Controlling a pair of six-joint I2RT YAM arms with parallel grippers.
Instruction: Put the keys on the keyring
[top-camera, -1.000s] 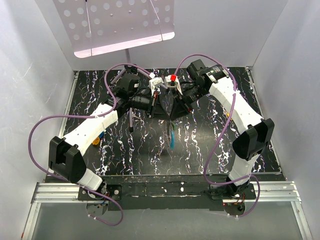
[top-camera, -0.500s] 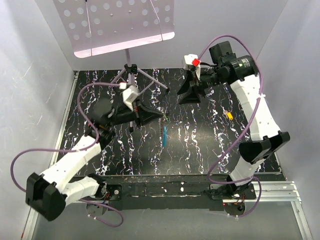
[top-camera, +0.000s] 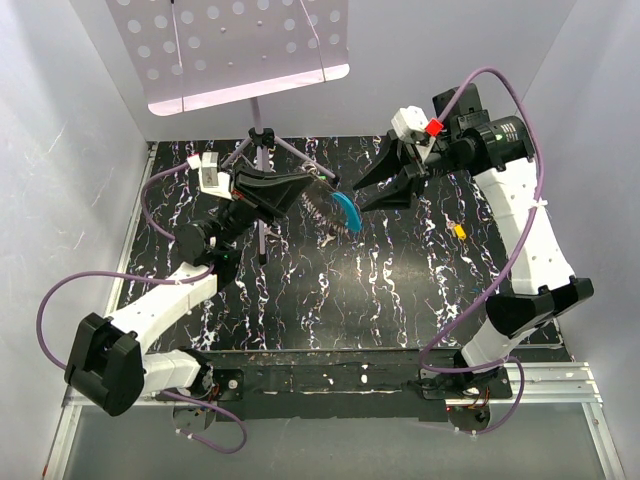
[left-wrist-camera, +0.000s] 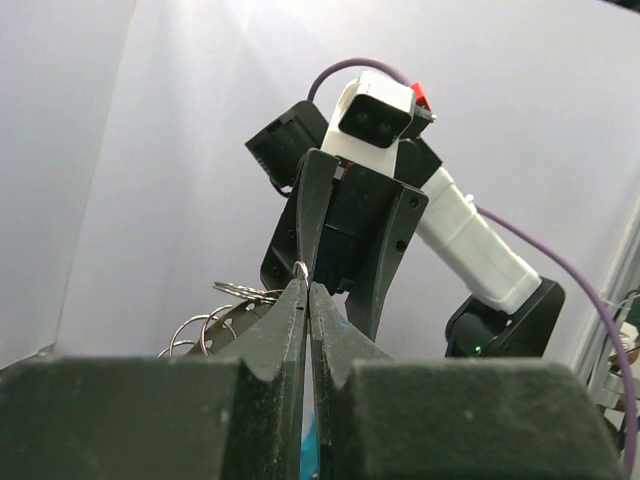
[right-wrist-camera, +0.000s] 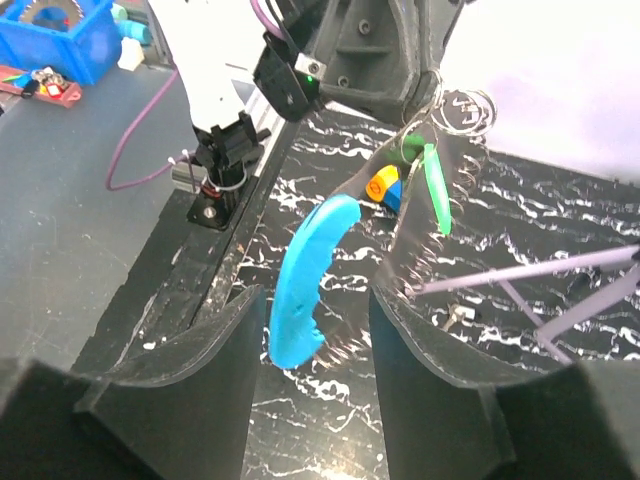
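**Ana:** What sits furthest left?

**Ben:** The left gripper (left-wrist-camera: 304, 285), raised over the black marbled table (top-camera: 300, 300). Its fingers are pressed tight together. A thin silver wire shows right at their tips, so it is pinching the keyring (right-wrist-camera: 462, 110) and holding it in the air.

**Ana:** And behind it?

**Ben:** The purple tripod stand (top-camera: 262, 140) stands at the table's far edge, under a white perforated panel (top-camera: 230, 50).

**Ana:** Where is the key?

**Ben:** The key (right-wrist-camera: 434, 190), with its bright green head, hangs in the bunch just below the silver loops, close under the left gripper's tips. The light-blue tag (right-wrist-camera: 305, 280) hangs from the same bunch, curved and much larger than the key, and it reaches lowest. A greyish strip (right-wrist-camera: 415, 250) with a coiled look dangles between the two. The picture is too blurred there to say what that strip is.

**Ana:** What comes next, moving right?

**Ben:** The right gripper (top-camera: 365, 195), pointing back toward the left one. Its jaws stand wide apart with nothing clamped in them. In its own wrist view the light-blue tag shows in the gap between its fingers. From above, its tips are just beside the tag, but whether they touch cannot be told.

**Ana:** Anything further right?

**Ben:** A small orange-yellow thing (top-camera: 458, 230) lies on the table, well apart from the hanging bunch.
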